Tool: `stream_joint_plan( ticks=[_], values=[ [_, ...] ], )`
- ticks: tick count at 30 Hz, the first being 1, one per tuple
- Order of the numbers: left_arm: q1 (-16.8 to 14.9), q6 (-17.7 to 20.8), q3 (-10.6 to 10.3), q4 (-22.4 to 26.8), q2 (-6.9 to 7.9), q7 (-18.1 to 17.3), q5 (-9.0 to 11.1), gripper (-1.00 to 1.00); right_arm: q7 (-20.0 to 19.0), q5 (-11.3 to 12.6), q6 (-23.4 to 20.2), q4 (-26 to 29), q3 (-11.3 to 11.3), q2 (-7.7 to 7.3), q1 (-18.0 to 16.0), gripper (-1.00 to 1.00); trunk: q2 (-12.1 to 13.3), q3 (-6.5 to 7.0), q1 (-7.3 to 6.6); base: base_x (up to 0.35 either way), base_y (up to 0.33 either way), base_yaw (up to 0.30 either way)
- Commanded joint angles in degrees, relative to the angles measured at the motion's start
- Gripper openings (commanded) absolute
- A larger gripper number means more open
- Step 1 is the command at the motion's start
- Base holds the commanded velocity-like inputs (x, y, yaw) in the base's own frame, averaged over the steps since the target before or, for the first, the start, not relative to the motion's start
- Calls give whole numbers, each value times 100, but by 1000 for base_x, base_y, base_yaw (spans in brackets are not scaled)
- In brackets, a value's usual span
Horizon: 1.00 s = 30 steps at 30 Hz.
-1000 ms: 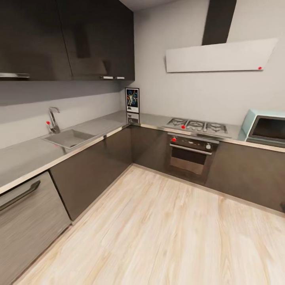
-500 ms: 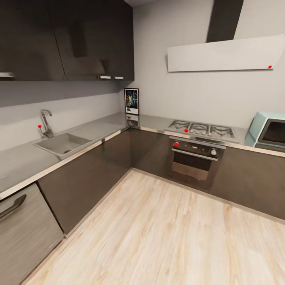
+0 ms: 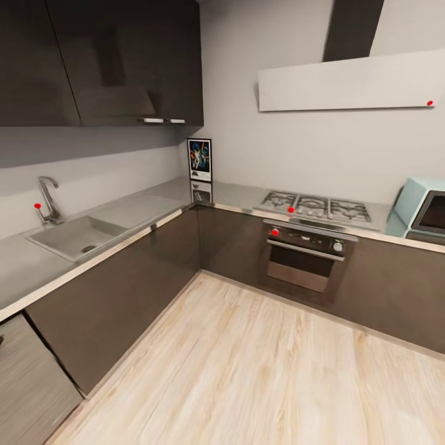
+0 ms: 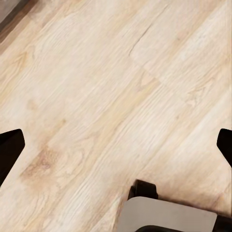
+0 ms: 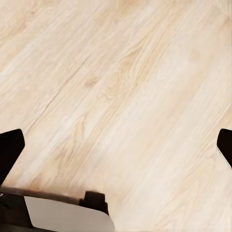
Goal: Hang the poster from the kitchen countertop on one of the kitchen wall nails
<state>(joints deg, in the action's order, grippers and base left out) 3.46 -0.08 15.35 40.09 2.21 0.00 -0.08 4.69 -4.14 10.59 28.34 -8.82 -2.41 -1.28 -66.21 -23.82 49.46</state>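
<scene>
pale wood floor (image 3: 259, 371) lies beneath both claws, the left gripper (image 4: 116, 145) and right gripper (image 5: 116, 145) spread wide and empty. far ahead of them, the kitchen countertop (image 3: 142, 207) carries the poster (image 3: 199, 159) upright in its corner. nothing grasped yet; approach, pick-up and hanging all remain.

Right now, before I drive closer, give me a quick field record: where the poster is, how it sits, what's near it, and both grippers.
poster: upright in the inner corner of the kitchen countertop, against the wall
left of poster: sink with tap
right of poster: gas hob, oven below it
above poster: dark wall cabinets
left gripper: open, over wood floor, holds nothing
right gripper: open, over floor, holds nothing
wall nails: cannot tell
</scene>
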Motion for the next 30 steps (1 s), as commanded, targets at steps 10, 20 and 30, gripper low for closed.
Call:
stream_joint_plan(
  ticks=[10, 20, 30],
  values=[
    [0, -1, 3, 3, 13, 0, -1, 100, 49, -43, 5, -4, -33, -5, -4, 100, -3, -5, 4, 338, 0, 0],
    [3, -1, 3, 0, 16, 0, -1, 100, 49, -43, 5, -4, -33, -5, -4, 100, -3, -5, 4, 338, 0, 0],
    [4, -1, 3, -1, 15, 0, -1, 100, 49, -43, 5, -4, -33, -5, -4, 100, -3, -5, 4, 338, -2, 0]
  ],
)
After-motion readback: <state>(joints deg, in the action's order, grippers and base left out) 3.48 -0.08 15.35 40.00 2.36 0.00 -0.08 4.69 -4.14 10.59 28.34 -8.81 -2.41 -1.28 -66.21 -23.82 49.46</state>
